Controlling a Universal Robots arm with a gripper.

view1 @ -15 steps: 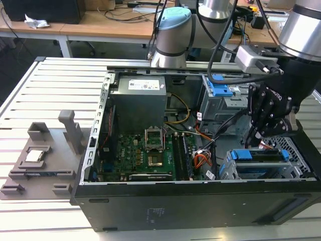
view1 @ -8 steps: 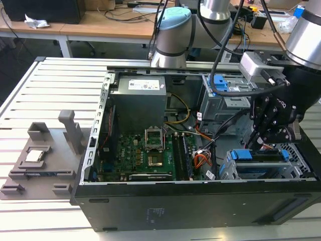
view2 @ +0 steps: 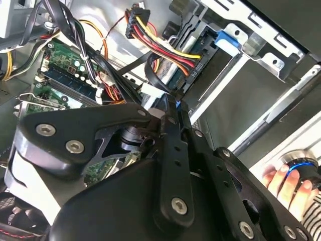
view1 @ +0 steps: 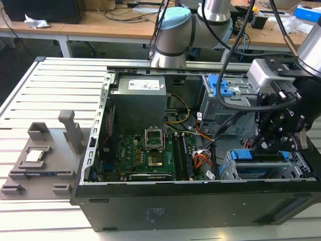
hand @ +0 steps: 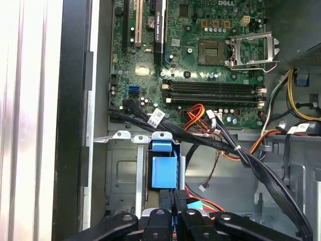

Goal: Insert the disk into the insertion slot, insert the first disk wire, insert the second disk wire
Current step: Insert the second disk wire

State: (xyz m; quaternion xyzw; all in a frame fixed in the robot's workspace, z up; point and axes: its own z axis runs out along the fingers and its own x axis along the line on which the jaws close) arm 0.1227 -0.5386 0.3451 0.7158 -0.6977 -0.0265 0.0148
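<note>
One computer case [view1: 150, 211], one motherboard [view1: 145, 153], one power supply [view1: 138, 100], two drive cages [view1: 228, 93], one robot arm [view1: 200, 25], one grey fixture [view1: 45, 160].

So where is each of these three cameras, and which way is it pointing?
Exterior view: off the arm, looking down into the open computer case; the arm's grey joints and the gripper show above the disk in the insertion slot.
First wrist view: on the arm, looking past the gripper toward the motherboard.
Second wrist view: on the arm, close behind the gripper; a person's hand shows.
Shared: both wrist views see the gripper and the motherboard.
</note>
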